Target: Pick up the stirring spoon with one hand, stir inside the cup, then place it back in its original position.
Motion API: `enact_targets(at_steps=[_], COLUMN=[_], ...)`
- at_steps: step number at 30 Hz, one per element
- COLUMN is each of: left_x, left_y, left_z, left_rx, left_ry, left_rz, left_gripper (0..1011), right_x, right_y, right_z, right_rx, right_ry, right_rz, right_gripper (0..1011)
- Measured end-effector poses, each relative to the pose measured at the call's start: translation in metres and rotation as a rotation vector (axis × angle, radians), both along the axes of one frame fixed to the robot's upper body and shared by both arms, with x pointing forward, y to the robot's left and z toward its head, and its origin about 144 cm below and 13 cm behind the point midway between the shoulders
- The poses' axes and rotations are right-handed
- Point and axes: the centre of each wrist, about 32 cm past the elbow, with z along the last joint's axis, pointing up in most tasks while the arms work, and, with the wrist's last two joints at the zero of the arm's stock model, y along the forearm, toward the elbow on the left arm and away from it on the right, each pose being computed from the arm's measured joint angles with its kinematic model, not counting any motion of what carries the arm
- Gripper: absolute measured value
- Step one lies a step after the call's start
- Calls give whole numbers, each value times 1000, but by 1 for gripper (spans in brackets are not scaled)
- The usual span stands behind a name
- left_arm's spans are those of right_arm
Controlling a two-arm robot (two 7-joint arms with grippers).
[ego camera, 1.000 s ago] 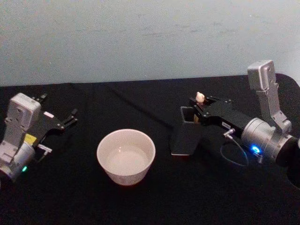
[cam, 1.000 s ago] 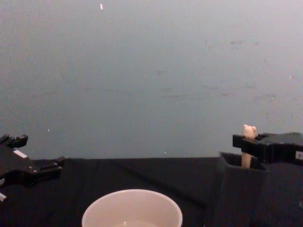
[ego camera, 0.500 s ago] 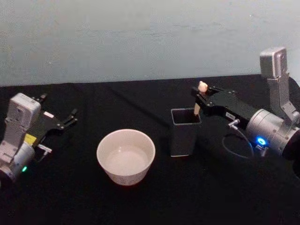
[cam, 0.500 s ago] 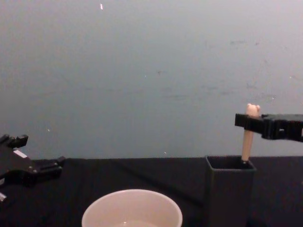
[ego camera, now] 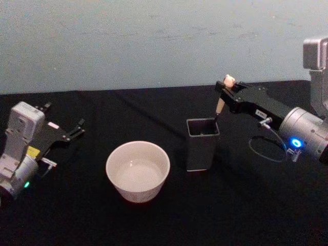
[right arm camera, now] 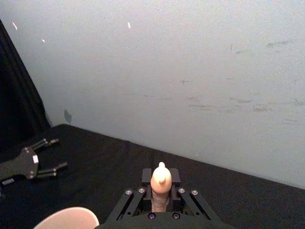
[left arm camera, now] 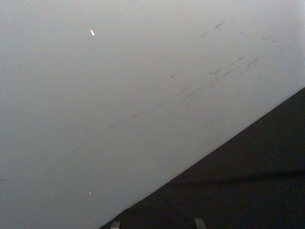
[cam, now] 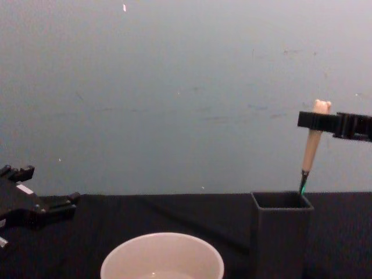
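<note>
**Spotter:** What is the head view giving you?

**Operator:** My right claw is pinching the stirring spoon just under its bear head, above the holder. The spoon's lower end is dipping into the holder's mouth, at the far right corner. The cup is sitting left of the holder, near it but apart. My left claw is hovering spread and idle above the left side of the table.

**Spotter:** And the wrist views?

**Operator:** The left one is facing the wall and the table's edge. The right one is showing the bear head poking up between the pressed fingers.

**Spotter:** Chest?

**Operator:** The handle is leaning a little. The metal neck is crossing the holder's rim, and the bowl is hiding inside.

**Spotter:** So what matters now?

**Operator:** I'm judging the bowl isn't clear yet. I'm planning a straight rise until all the metal is showing, and only then a move sideways to the cup. Otherwise the bowl could catch the rim and tip the holder.
</note>
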Motion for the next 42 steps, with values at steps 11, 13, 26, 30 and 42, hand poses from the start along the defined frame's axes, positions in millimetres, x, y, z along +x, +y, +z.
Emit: enact_targets(at_steps=[11,13,26,30,42], left_x=[0,0,0,0,0], left_y=[0,0,0,0,0], left_z=[0,0,0,0,0], left_rx=[0,0,0,0,0], left_ry=[0,0,0,0,0], left_rz=[0,0,0,0,0], left_gripper=[1001,1001,1001,1001,1001], right_x=[-1,-1,2,2,2], right_y=[-1,-1,11,19,43], right_z=[16,18,31,31,21], right_rx=[59,66,129,129,101], right_ry=[-11,-14,-32,-28,-16], right_rz=[1,0,14,31,116], right_gripper=[214,214,214,214,214])
